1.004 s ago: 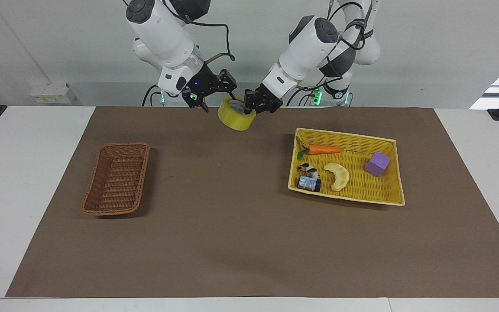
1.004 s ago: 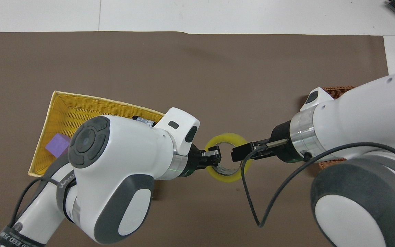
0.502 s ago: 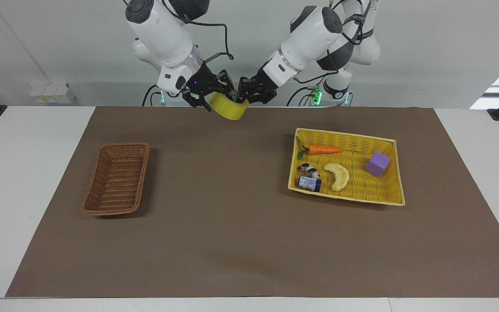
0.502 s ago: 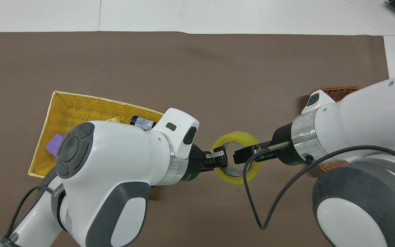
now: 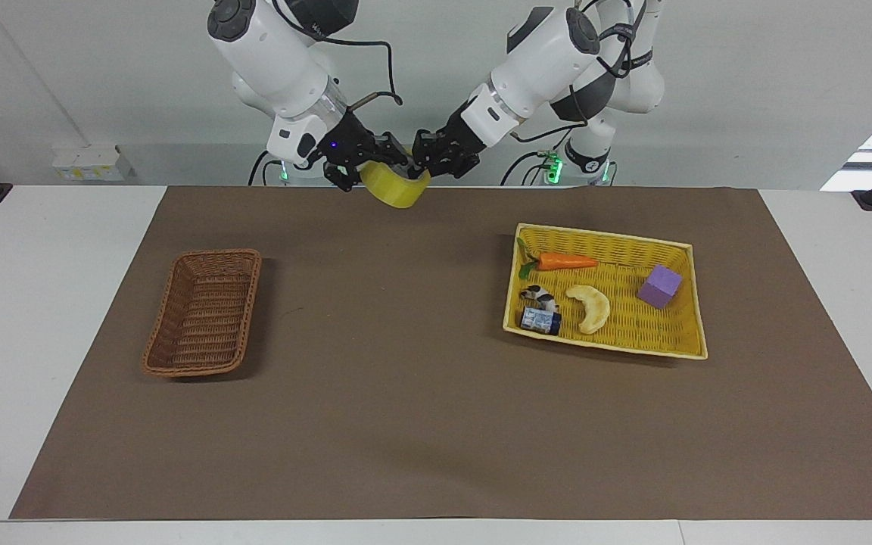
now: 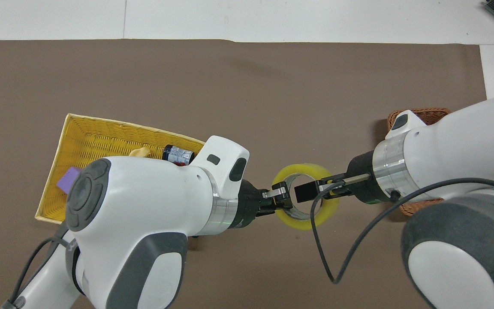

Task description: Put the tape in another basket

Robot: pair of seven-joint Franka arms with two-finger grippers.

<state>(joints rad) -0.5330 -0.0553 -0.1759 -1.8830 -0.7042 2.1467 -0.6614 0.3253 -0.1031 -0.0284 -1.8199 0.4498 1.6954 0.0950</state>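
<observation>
Yellow packing tape roll [image 5: 395, 187] aloft, left gripper [image 5: 427, 161] at its 9 o'clock, right gripper [image 5: 364, 165] at 3, both clamping its rim

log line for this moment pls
phase: handover | tape: in air, both tools on it | left tool | right tool | basket: no tape yet

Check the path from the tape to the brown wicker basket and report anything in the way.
Nothing visible blocks it. The tape hangs in the air between the left gripper and right gripper. Only bare brown mat lies between there and the brown wicker basket.
</observation>
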